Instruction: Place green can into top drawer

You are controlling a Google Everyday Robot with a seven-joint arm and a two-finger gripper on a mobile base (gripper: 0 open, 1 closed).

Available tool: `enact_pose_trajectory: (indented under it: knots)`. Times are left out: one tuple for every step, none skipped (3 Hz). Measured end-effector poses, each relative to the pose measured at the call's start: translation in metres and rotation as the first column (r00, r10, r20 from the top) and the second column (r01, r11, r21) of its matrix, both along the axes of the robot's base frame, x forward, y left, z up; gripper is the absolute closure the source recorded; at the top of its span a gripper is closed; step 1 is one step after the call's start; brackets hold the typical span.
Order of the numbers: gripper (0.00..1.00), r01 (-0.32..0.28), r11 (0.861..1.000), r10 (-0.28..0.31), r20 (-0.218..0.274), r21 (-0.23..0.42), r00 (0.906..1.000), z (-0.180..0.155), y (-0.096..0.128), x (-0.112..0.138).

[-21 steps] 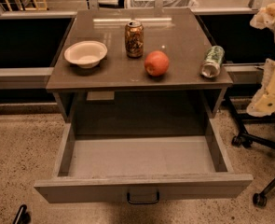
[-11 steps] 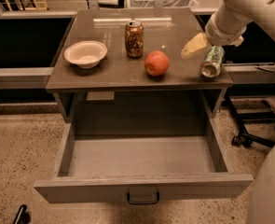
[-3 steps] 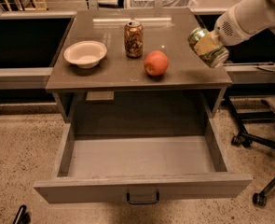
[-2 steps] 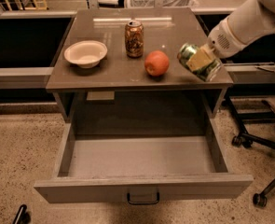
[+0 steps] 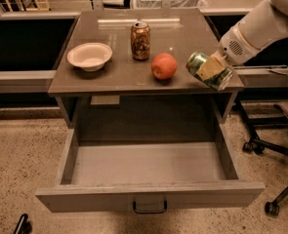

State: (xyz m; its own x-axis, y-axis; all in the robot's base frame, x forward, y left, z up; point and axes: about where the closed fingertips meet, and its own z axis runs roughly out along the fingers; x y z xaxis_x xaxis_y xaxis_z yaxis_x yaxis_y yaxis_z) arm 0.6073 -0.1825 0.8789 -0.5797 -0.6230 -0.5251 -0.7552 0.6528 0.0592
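Green can (image 5: pixel 197 62) sits tilted in the air over the right near corner of the tabletop (image 5: pixel 109 79), one silver end turned left. It is held across its middle by the tool (image 5: pixel 211 70), whose fingers are closed on the can's sides, with a tan pad (image 5: pixel 213 68) showing on the near face. The white arm reaches in from the far right.

To the left on the tabletop are a red apple (image 5: pixel 164 66) just beside the can, a brown can (image 5: pixel 140 41) standing farther back, and a white bowl (image 5: pixel 90 56) at the left.

The top drawer (image 5: pixel 148 195) is pulled fully out below, nearer than the tabletop, with its grey floor bare.

The can is probably light, thin-walled and smooth, so a hard squeeze would dent it and a loose one could let it slip. The mid-body hold looks sound. Being round, it may roll if it is let go on its side, so a low release well inside the drawer walls seems wise.
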Motion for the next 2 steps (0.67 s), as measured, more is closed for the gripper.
enact_pose_trajectory:
  knots:
    - [1.00, -0.243, 0.970, 0.242, -0.026, -0.019, 0.9698, -0.035, 0.043, -0.039]
    - [1.00, -0.504, 0.863, 0.506, -0.049, 0.043, 0.8614, -0.061, 0.096, -0.092]
